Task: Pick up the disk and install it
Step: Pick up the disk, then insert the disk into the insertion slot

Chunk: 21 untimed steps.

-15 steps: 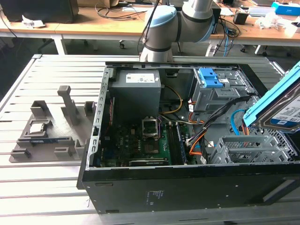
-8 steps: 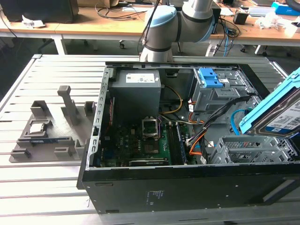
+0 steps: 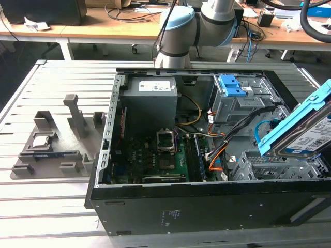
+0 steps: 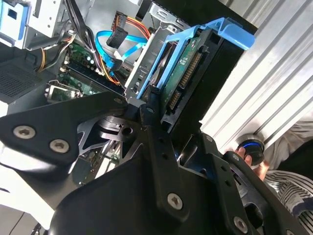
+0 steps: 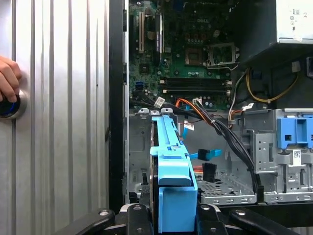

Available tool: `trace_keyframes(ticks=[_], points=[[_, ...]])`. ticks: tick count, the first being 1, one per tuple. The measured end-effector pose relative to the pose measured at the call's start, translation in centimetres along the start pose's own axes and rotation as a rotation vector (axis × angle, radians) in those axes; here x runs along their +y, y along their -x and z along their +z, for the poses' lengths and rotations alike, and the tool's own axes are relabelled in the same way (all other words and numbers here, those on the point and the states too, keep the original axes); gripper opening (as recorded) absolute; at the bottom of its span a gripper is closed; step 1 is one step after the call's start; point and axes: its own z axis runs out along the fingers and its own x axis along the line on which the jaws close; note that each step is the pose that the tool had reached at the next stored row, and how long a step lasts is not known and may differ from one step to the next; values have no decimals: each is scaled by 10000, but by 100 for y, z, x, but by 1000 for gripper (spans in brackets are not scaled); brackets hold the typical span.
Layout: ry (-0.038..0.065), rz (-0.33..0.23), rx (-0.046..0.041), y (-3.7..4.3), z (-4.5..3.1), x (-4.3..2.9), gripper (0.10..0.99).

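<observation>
My gripper (image 5: 168, 218) was clenched on the disk (image 3: 310, 135). It hung tilted over the case's (image 3: 103, 155) corner cage (image 3: 269, 165), likely to align its rails.

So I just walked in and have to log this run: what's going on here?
The robot arm's gripper is clamped on the disk, a silver hard drive in blue rails. It holds the disk tilted in the air over the open computer case, at the exterior view's right, above the metal drive cage. The disk is not yet seated in any bay. In the first wrist view, a person's hand rests on a round button set in the slatted table beside the case.
</observation>
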Motion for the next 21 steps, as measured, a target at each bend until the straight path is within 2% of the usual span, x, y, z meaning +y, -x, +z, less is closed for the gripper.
trace_keyframes(ticks=[4,15,18,21], points=[[1,1,3,0,72,-1,365],[1,1,1,1,78,-1,365],[0,-1,3,20,83,5,365],[1,-7,5,77,93,10,365]])
